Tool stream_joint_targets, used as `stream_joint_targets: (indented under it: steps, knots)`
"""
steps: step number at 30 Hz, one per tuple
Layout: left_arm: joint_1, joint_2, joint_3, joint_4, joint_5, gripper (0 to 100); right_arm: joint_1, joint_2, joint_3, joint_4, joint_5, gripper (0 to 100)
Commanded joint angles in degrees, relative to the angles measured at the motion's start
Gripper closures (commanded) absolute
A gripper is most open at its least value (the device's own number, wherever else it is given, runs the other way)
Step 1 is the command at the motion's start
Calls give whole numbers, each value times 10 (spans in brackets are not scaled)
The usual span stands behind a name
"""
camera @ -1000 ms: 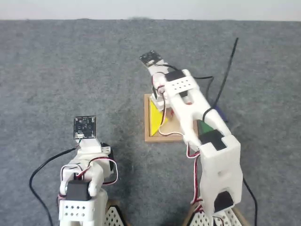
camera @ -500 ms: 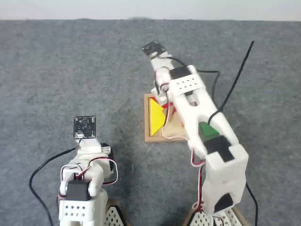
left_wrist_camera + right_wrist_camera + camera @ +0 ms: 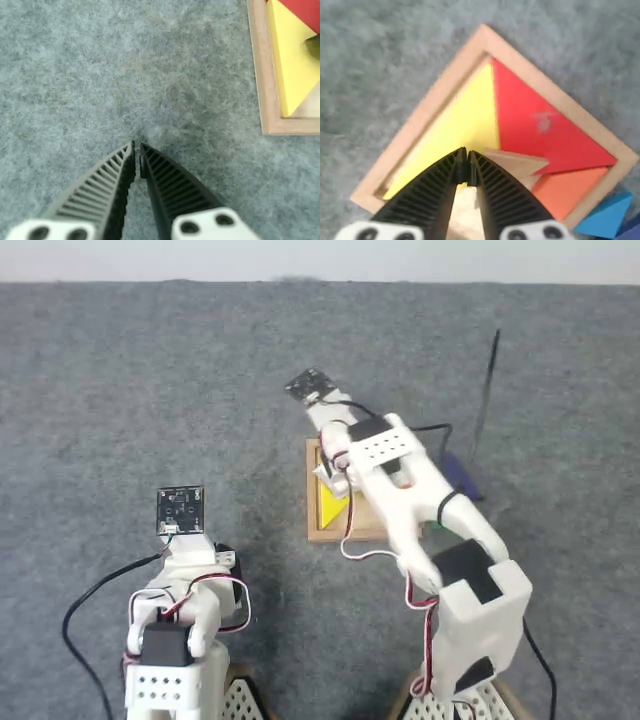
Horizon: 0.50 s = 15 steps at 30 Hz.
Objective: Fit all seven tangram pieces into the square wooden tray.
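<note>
Grey table cloth (image 3: 100, 75): fuzzy, rough, matt. Square light-wood tray (image 3: 259, 75): smooth, matt. Yellow triangular piece (image 3: 465, 120): smooth painted finish, matt.

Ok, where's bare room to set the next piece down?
In the tray, bare wood shows between the yellow triangle, red triangle and orange piece, beside the shut right gripper. Open carpet lies between the tray and the left gripper. Crowded: outside the tray's corner by the orange piece, where the blue piece sits.
</note>
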State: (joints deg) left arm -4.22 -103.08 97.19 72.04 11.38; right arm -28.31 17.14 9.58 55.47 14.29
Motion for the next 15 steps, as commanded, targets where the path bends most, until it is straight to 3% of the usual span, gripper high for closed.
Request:
stream_joint_targets:
  steps: [1,15]
  knots:
    - [-4,-11,-7,3,-9,986,19,-46,4,-4,7,991]
    - [-4,-11,-7,3,-9,986,15,-133,12,-2,5,991]
